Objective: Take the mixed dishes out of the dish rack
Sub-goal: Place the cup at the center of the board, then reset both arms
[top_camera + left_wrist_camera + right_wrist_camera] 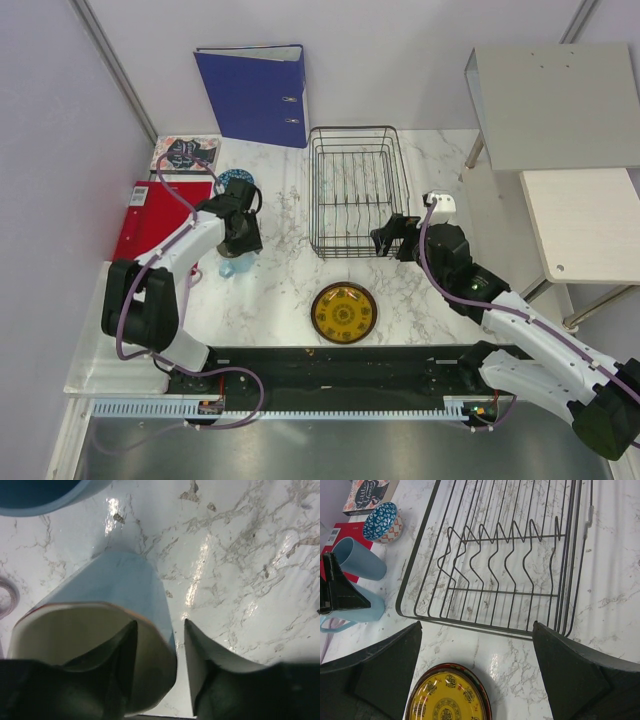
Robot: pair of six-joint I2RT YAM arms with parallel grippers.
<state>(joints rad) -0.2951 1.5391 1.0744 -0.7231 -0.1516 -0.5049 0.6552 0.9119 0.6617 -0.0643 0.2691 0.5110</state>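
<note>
Left wrist view puts the left claw (160, 624) astride the rim of a pale blue plastic cup (115, 580) that seems to stand upright on the white marbled counter (240, 555). One finger is down inside the cup and the other is outside, with a sliver of counter showing between the outer finger and the cup wall. The jaws are therefore parted and do not pinch it. The likeliest slip is in the lift-out. If the claw rises at a slant, the inner finger could hook the rim and topple so light a cup. It could then roll into the second pale blue plastic cup (45, 495) just beside it. The right claw (476, 625) hangs wide and empty over the near edge of the rectangular black wire dish rack (500, 560). A low sweep from there could snag a wire and shove the rack, or clip the round yellow patterned plate (449, 697) lying flat just below. Counted: two blue cups, one small blue patterned bowl (381, 521) and one yellow plate, all on the counter left of or in front of the rack. There is one rack, with nothing in it. No red floral plate shows in any view, so I cannot place it.
</note>
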